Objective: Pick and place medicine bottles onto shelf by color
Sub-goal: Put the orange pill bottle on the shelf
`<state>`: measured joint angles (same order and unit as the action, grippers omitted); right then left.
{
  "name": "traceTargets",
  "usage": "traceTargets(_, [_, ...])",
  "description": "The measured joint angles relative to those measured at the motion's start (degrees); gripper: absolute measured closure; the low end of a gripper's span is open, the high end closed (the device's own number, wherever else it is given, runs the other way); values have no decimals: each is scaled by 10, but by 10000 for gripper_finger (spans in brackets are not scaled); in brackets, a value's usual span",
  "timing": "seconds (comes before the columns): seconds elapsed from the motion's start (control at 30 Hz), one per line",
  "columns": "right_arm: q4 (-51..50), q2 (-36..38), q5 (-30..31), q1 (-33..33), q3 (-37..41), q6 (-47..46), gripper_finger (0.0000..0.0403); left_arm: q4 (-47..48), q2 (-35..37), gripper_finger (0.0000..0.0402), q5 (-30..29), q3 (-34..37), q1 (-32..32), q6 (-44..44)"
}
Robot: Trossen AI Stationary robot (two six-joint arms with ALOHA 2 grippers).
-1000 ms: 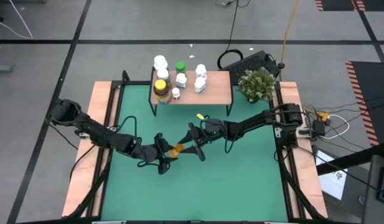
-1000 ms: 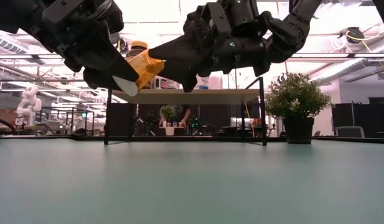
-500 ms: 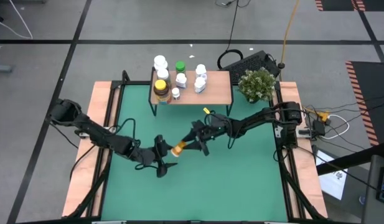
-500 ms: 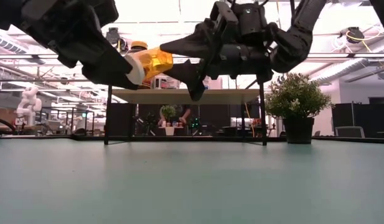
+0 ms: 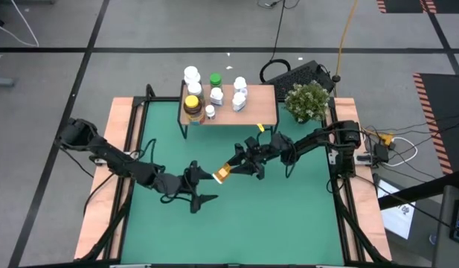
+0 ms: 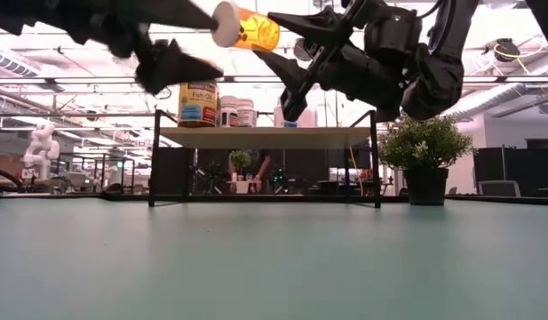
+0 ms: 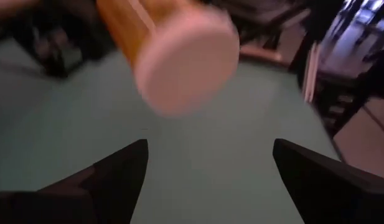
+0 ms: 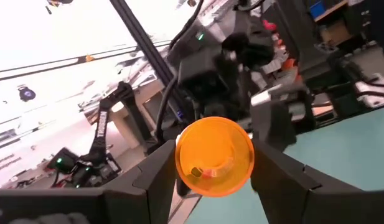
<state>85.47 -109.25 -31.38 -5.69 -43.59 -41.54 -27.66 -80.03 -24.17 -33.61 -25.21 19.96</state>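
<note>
R gripper [image 5: 235,168] clamps translucent orange bottle [image 5: 223,173] by its round base, white cap toward L gripper [image 5: 201,189], whose fingers are spread, empty, just apart.

The left gripper [image 5: 201,187] lets go of the orange white-capped plastic bottle [image 5: 223,173]; the right gripper [image 5: 236,168] carries it higher.

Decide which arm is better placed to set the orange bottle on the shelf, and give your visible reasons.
Right. The right claw grips the orange bottle and sits near the shelf; the left claw is open, off the bottle.
</note>
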Motion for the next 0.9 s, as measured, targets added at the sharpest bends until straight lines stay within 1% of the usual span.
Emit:
traceTargets(0.13, [2, 0, 0, 8, 0, -1, 221, -43, 0, 52, -2, 0, 6, -60])
traceTargets(0.27, [31, 0, 3, 12, 0, -30, 221, -37, 0, 52, -14, 0, 10, -104])
traceTargets(0.43, [38, 0, 31, 18, 0, -59, 221, -81, -26, 58, -22, 0, 6, -205])
traceTargets(0.53, [38, 0, 32, 19, 0, -77, 220, -106, -66, 80, -65, -16, 2, -281])
traceTargets(0.67, [40, 0, 31, 24, 0, -96, 220, -104, -118, 122, -165, -52, -6, -359])
traceTargets(0.73, [40, 0, 30, 28, 0, -101, 220, -102, -132, 138, -205, -68, -10, -396])
traceTargets(0.8, [40, 0, 29, 30, 0, -101, 220, -103, -139, 151, -219, -86, -12, -428])
traceTargets(0.9, [43, 0, 29, 31, 0, -103, 220, -101, -139, 163, -224, -107, -19, -466])
